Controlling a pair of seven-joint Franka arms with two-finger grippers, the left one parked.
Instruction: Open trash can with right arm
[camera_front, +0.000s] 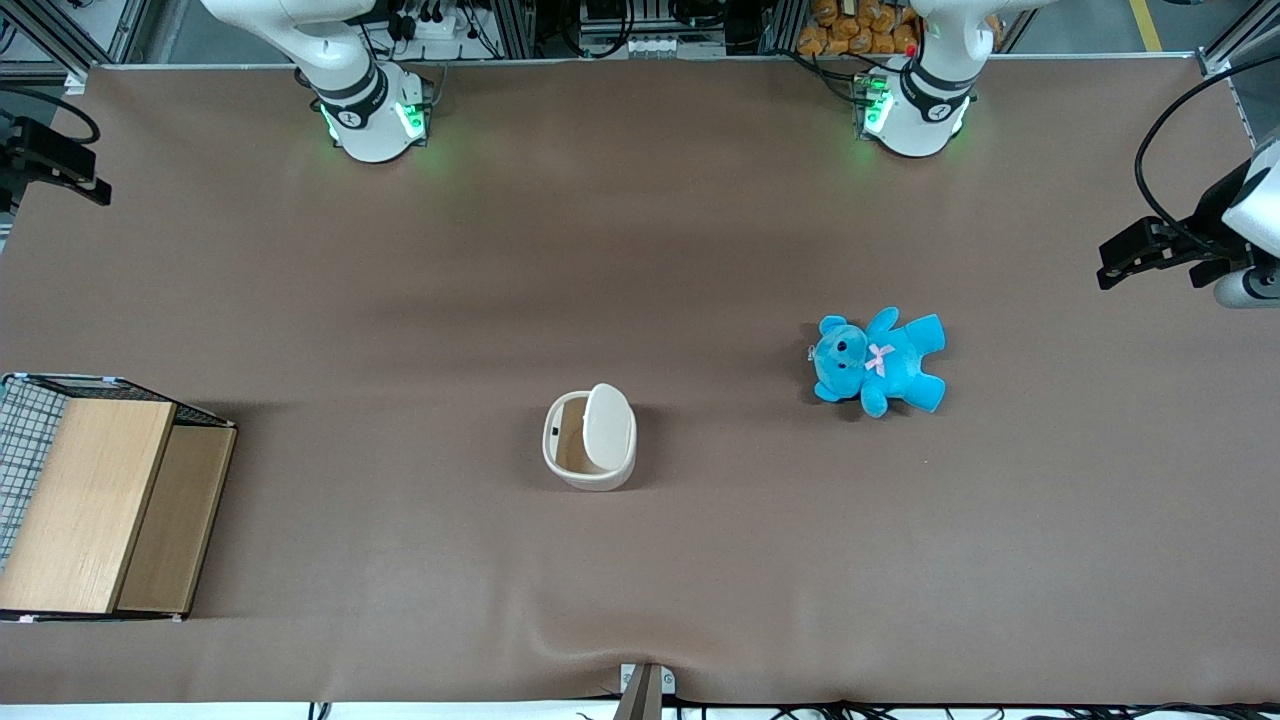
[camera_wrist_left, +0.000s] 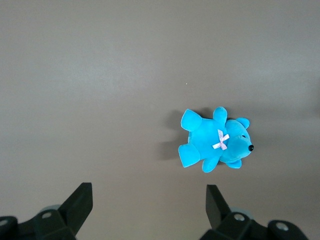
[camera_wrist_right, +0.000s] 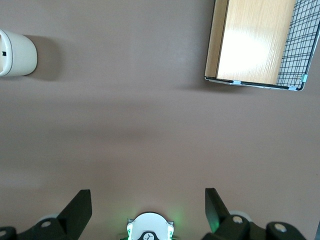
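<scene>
Now trash can (camera_front: 590, 440) lid-up, claw (camera_wrist_right: 147, 210) spread.

Seen from the front cam, the brown table (camera_front: 640, 250) carries 1 trash can (camera_front: 590, 440) at centre. 1 blue teddy (camera_front: 880, 360) lies at approx. 2 o'clock from it and 1 wooden box (camera_front: 100, 500) with a wire-mesh side sits at 8 o'clock. There are 2 robot arms: the right arm (camera_front: 340, 70) at 11 o'clock and the parked arm (camera_front: 930, 80) at 1 o'clock. 1 working gripper (camera_wrist_right: 147, 195) hangs at 10 o'clock over the working arm's end, its 2 fingers (camera_wrist_right: 80, 205) spread wide with nothing between them.
</scene>
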